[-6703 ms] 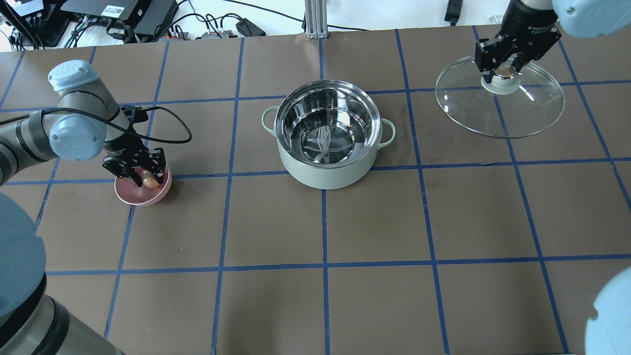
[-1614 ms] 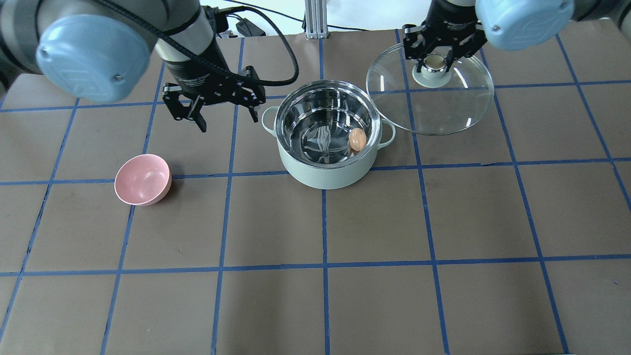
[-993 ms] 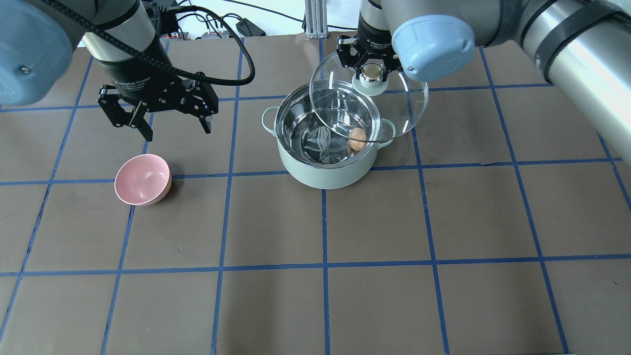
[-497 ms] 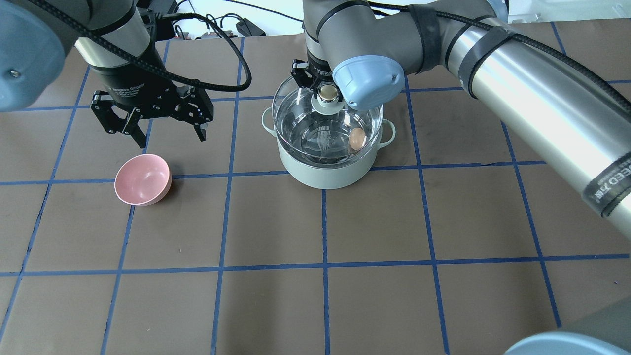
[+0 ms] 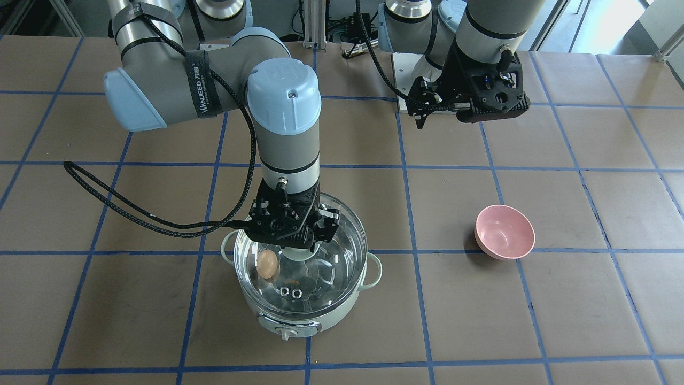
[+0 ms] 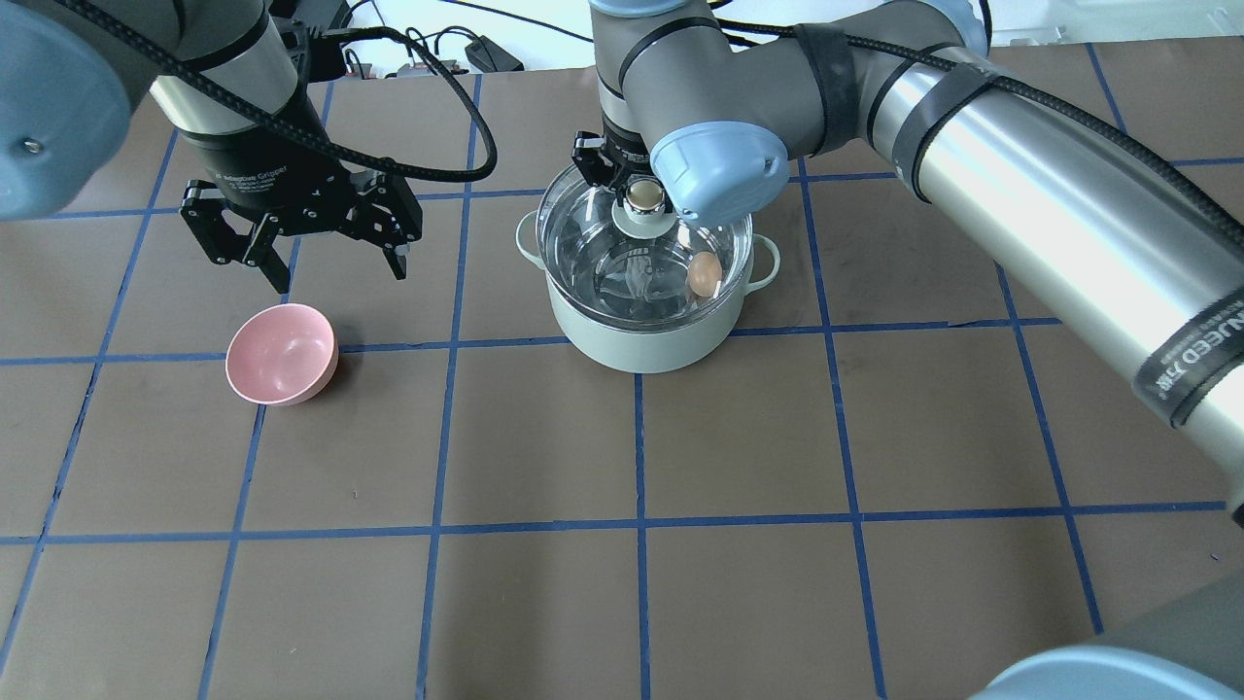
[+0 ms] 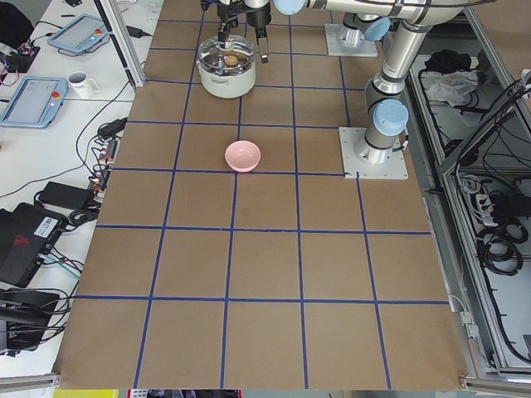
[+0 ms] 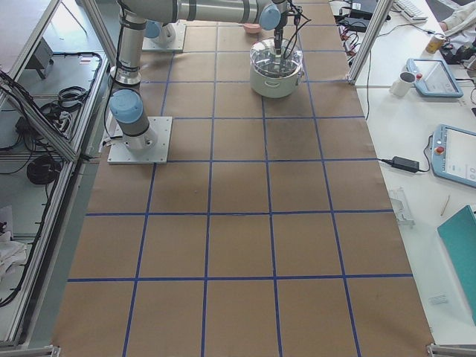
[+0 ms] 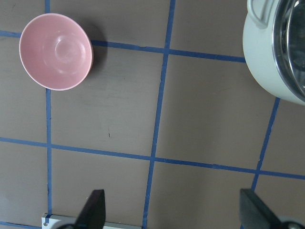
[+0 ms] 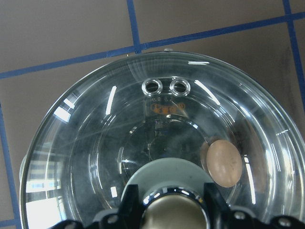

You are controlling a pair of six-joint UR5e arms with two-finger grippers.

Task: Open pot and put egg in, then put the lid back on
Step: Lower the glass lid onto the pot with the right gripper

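The mint-green pot [image 6: 637,335] stands at the table's middle back, its knob facing away from the robot [image 5: 287,333]. The tan egg [image 6: 705,273] lies inside it by the wall and shows through the glass [image 10: 222,162]. The clear glass lid [image 6: 583,243] covers the pot's mouth and seems to rest on the rim. My right gripper [image 6: 643,194] is shut on the lid's beige knob [image 10: 174,212]. My left gripper [image 6: 338,275] is open and empty, in the air between the pot and the pink bowl.
An empty pink bowl [image 6: 282,353] sits left of the pot and shows in the left wrist view [image 9: 55,51]. Cables and electronics [image 6: 292,39] lie past the table's back edge. The right arm [image 6: 1020,185] stretches across the table's right half.
The egg went from the pink bowl into the pot. My left gripper let it go and drew back left. My right gripper carried the lid from the far right onto the pot.
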